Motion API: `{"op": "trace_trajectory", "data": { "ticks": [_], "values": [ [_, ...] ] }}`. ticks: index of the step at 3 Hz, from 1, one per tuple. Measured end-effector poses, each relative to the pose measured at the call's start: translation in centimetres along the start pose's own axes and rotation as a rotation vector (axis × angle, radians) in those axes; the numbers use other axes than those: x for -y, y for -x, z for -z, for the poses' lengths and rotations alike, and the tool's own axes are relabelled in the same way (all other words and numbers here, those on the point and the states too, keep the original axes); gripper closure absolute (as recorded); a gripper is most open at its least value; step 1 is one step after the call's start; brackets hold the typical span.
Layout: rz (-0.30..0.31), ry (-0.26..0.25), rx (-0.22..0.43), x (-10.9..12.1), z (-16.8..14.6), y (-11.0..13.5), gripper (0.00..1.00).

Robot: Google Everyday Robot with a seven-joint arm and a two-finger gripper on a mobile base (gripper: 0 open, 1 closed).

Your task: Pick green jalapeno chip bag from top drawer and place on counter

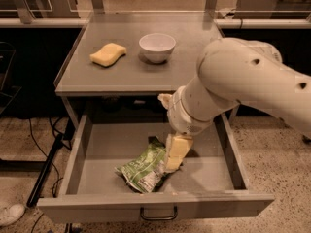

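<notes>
Top drawer (81, 152) stands pulled far out beneath the worktop (121, 76), its flat front panel and dark pull handle (159, 213) nearest my camera. Its side walls are low and the space above it is open.

My gripper (175, 154) hangs inside the drawer, a little right of centre, at the right end of the green jalapeno chip bag (143, 169). A cream-coloured part of it covers the bag's right edge. From here I cannot tell whether it touches the foil, but the gripper is spread open.

The bulky white arm (243, 81) comes in from the right, crossing in front of the worktop's front right corner and above the drawer's right wall.

The bag lies flat and crumpled on the drawer floor, near the middle and toward the front, light green with white panels and print. Grey drawer floor shows to its left and behind it.

On the worktop a yellow sponge (108, 54) lies to the left and a white bowl (157, 46) sits near it on the right, not touching. Clear raised edges line the worktop's sides and back.
</notes>
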State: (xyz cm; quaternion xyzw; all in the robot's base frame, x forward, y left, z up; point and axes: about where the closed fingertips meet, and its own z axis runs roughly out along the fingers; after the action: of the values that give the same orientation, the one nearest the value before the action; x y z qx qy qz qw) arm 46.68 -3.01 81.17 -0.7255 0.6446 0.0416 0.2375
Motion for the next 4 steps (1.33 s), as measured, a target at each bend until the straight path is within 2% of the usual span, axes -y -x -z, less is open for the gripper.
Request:
{"op": "trace_trajectory", "data": {
  "ticks": [1,2,4],
  "values": [
    [0.031,0.039,0.011,0.5,-6.1,0.7,0.00],
    [0.030,0.042,0.011,0.4,-6.7,0.5,0.00],
    [0.040,0.044,0.020,0.3,-11.5,-1.5,0.00]
  ]
}}
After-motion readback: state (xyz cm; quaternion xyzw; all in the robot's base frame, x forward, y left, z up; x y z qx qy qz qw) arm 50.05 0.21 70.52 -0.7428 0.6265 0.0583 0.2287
